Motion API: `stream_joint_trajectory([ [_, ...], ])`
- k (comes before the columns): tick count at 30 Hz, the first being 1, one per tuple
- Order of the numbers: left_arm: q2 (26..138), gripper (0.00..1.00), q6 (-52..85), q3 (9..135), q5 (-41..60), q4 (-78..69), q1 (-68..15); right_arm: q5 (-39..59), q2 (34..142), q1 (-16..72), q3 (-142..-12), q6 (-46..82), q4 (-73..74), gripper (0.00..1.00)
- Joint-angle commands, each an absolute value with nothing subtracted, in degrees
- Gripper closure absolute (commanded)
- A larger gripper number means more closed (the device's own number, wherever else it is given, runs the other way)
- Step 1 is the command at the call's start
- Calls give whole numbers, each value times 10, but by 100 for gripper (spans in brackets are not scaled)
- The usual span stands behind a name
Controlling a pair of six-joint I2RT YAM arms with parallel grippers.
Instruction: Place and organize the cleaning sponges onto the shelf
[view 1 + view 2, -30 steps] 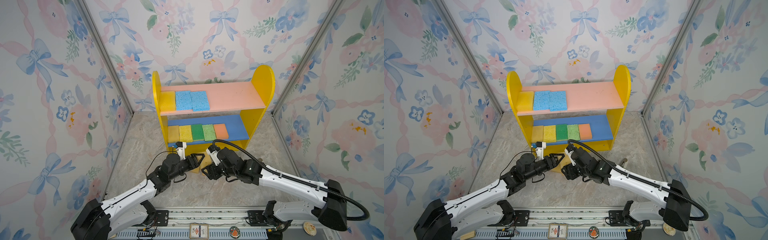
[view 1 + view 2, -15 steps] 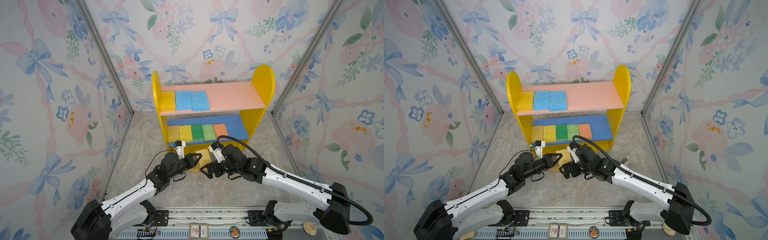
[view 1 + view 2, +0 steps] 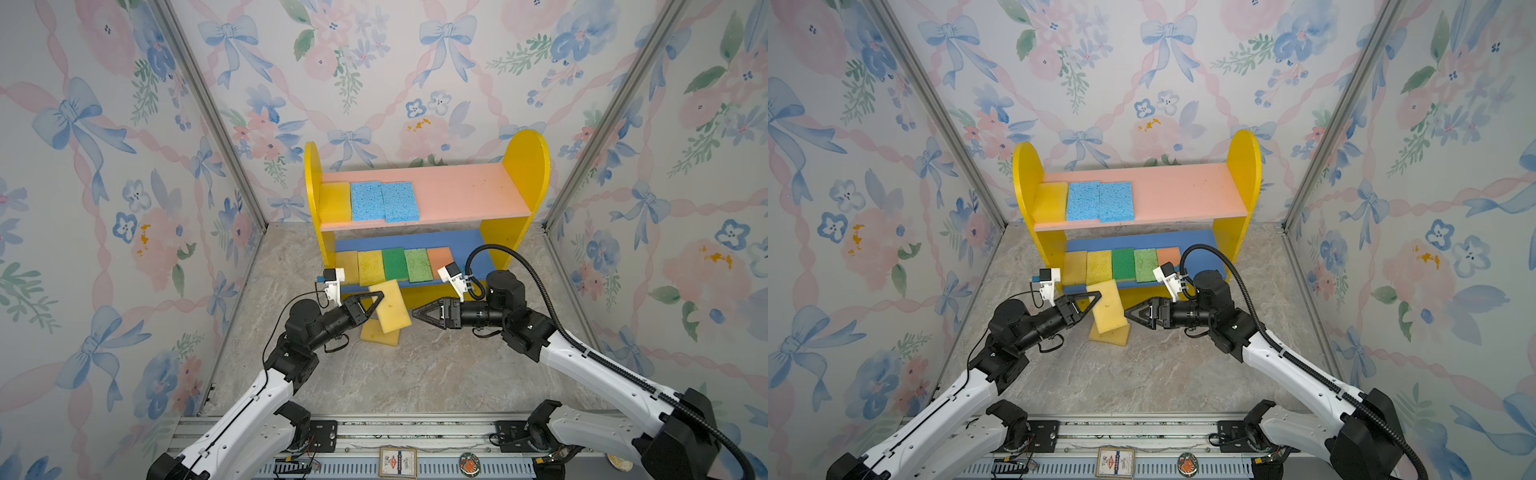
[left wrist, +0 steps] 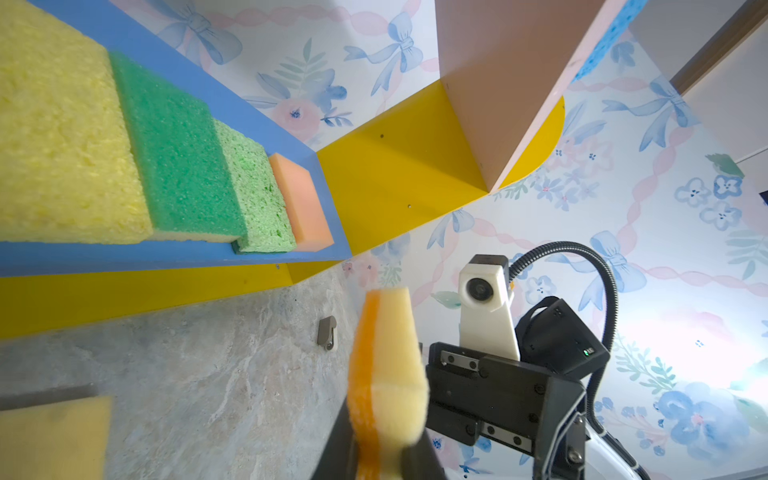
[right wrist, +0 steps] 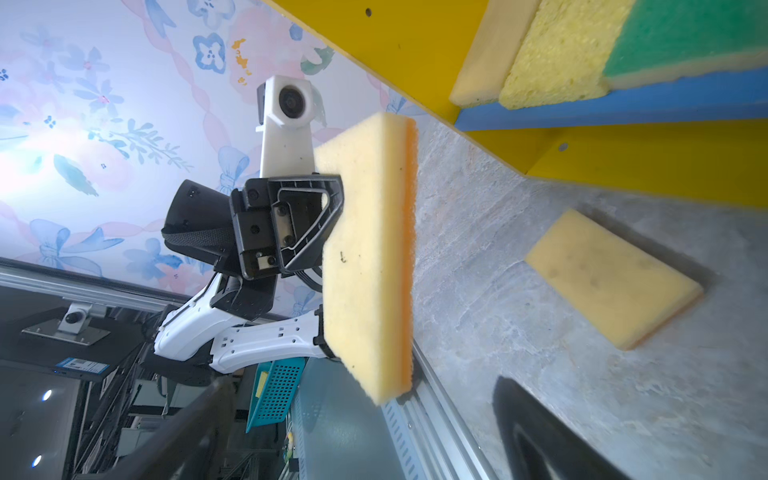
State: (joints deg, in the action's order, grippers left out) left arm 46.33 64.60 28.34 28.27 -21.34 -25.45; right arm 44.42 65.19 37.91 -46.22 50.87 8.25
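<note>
My left gripper is shut on one edge of a yellow sponge with an orange backing, holding it tilted above the floor; in the left wrist view the sponge stands edge-on between the jaws. My right gripper is open, just right of that sponge and apart from it. Another yellow sponge lies flat on the floor below. The shelf stands behind. Its pink board holds a yellow sponge and two blue ones. On its blue board are several: yellow, dark green, light green, orange.
The right half of the pink board is bare, as is the right end of the blue board. Floral walls close in on three sides, and a metal rail runs along the front. A small metal fitting sits on the floor near the shelf base.
The left gripper has shut on the yellow sponge. The right gripper has opened, let go of it and risen.
</note>
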Motion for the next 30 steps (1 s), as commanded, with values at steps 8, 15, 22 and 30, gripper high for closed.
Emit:
stream_joint_trajectory([
  [8,447,84,670,284,327,-260,-251,519,690,400,-464,600,229,15],
  [15,442,84,676,284,329,-264,-251,509,698,423,-491,545,137,27],
  [22,438,84,676,277,322,-264,-250,499,693,427,-495,529,99,48],
  [30,431,83,682,273,320,-264,-249,474,690,426,-503,510,65,68],
])
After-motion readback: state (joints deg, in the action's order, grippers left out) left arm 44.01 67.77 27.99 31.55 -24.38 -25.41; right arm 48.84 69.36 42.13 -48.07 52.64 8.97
